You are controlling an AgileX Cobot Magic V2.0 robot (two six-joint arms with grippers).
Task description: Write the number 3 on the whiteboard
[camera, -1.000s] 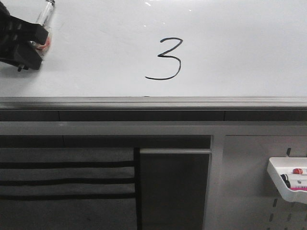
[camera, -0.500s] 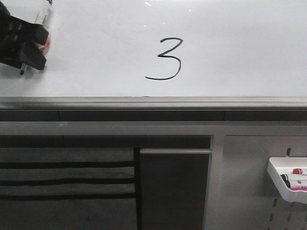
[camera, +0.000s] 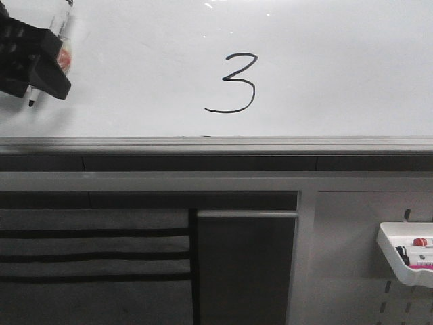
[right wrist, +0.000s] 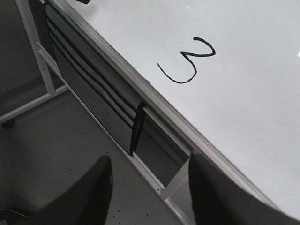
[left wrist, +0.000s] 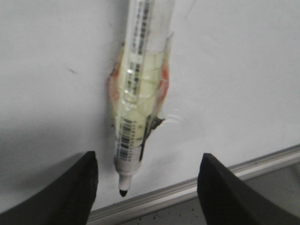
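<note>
A black number 3 (camera: 233,84) is drawn mid-board on the glossy whiteboard (camera: 338,68); the right wrist view shows the number 3 (right wrist: 187,63) as well. At the board's far left, my left gripper (camera: 37,64) straddles a white marker (camera: 65,20) with something red showing on both sides of it. In the left wrist view the marker (left wrist: 136,93) lies on the board between the fingers of the left gripper (left wrist: 147,187), which is open and touches it on neither side. The marker's uncapped black tip points at the ledge. My right gripper (right wrist: 150,187) hangs open and empty beyond the board's edge, over the floor.
A grey metal ledge (camera: 216,145) runs along the board's near edge. Below it are a dark cabinet front (camera: 247,271) and a pegboard panel with a white tray (camera: 406,261) holding markers. A metal frame leg (right wrist: 40,56) stands on the floor.
The left gripper's fingers have spread and shifted slightly right and up around the marker. The marker's tip now shows below the gripper. The 3 is unchanged.
</note>
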